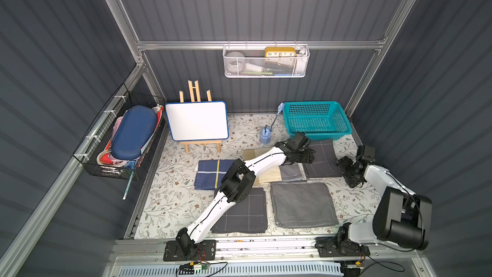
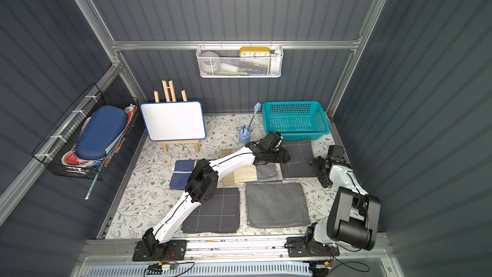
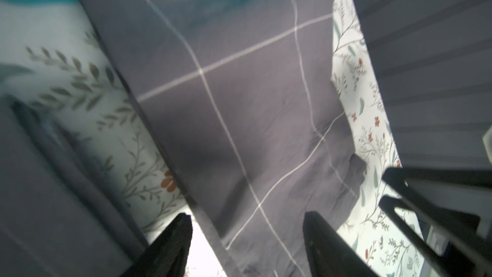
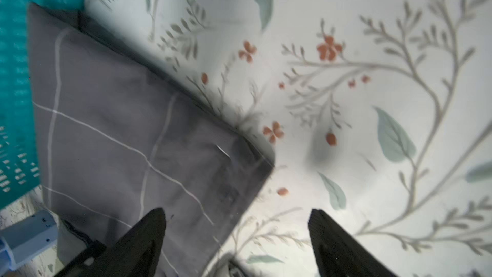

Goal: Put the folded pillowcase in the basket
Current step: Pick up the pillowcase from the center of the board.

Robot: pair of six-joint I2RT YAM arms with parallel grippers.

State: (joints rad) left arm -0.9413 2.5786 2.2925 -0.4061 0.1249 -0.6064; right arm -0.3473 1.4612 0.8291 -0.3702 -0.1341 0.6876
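Both my hands are down at the folded pillowcase (image 1: 324, 155), which lies flat on the flowered tablecloth (image 4: 372, 102), its far edge right against the front of the teal basket (image 1: 319, 131). It is not in the basket yet. My left gripper (image 3: 246, 215) stands wide, with the left edge of the cloth running between its fingers. My right gripper (image 4: 237, 210) is wide too, with one finger over the cloth's corner and the other over bare tablecloth. Neither has hold of anything.

My worry is the layers. At the corner by my right hand the folds show as a stack of thin edges, and one corner looks rumpled in the left wrist view. If I pinch only the top sheet, the fold will likely open as I lift. If one hand rises ahead of the other, the soft middle may sag and catch on the flared rim. A smaller grey cloth (image 1: 291, 173) lies just beside my left hand and could get dragged along.

The pillowcase is thin woven fabric, dark grey with fine white lines in a wide check, limp and matte. The basket is stiff plastic — lattice walls, rectangular, open on top.
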